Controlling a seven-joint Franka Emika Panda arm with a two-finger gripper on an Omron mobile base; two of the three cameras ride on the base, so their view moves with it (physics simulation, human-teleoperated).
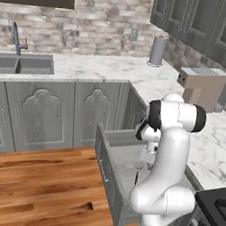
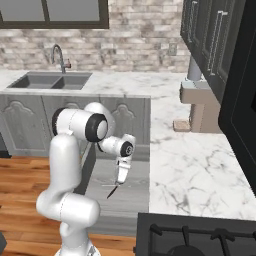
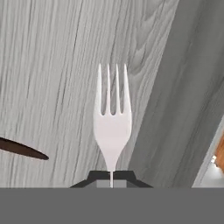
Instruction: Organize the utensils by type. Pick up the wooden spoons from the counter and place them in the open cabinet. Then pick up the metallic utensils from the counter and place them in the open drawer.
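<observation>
Inside, one dark slim handle tip [image 3: 22, 150] lies at the left on the wide grey open drawer's [image 3: 52, 78] floor; to its right one small white four-tined fork [image 3: 112, 118] is clenched by the gripper [image 3: 111, 177] above that floor, beside the drawer's grey wall.

Pale matt fork [image 3: 112, 118] — smooth; grey wood-grain drawer [image 3: 52, 87]; veined white marble counter [image 2: 195, 165].

Open drawer [image 1: 116, 158] floor lies bare beneath the fork [image 3: 112, 118]; a dark utensil handle [image 3: 22, 149] lies nearby, the drawer wall [image 3: 183, 100] alongside.
</observation>
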